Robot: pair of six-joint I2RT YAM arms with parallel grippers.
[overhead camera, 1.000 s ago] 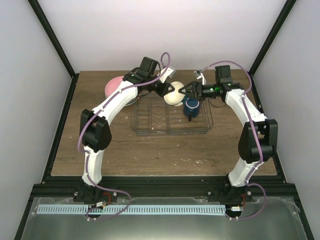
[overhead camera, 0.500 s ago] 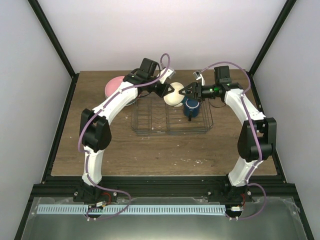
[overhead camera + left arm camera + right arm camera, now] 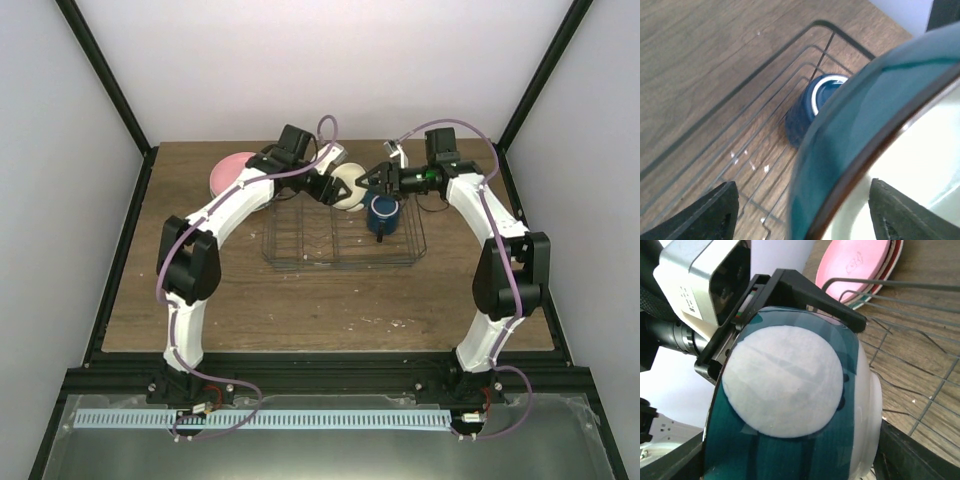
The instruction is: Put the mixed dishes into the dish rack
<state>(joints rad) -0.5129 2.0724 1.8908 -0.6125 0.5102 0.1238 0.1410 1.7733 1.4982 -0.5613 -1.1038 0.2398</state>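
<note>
We saw the cream bowl with a dark teal outside (image 3: pixel 348 188) in the air between the two arms, over the far edge of the rectangular dish rack of thin dark wire (image 3: pixel 340 265). It was tipped on its side. Its cream inside faced the left wrist camera, and its pale round foot faced the right wrist camera.

The right tool (image 3: pixel 376 180) pinched the bowl. In the right wrist view, one black finger (image 3: pixel 670 460) lay against the bowl's left flank and the other against its right flank, with the bowl filling the space between them.

The left tool (image 3: pixel 326 186) stood spread. In the left wrist view its two fingers (image 3: pixel 715 210) were far apart at the bottom corners. The bowl's wall ran between them, and a gap showed beside the left finger. We could not tell whether the other finger touched the cream inside.

The dark blue mug (image 3: pixel 383 211) stood upright inside the right part of the rack, just below the bowl. Its handle pointed toward the near side.

The round pink plate (image 3: pixel 230 172) lay on the brown wooden table (image 3: pixel 300 310), outside the rack and beyond its far left corner. The rims of other plates (image 3: pixel 879 284) showed beneath it, but too little of them was visible for us to tell their patterns.
</note>
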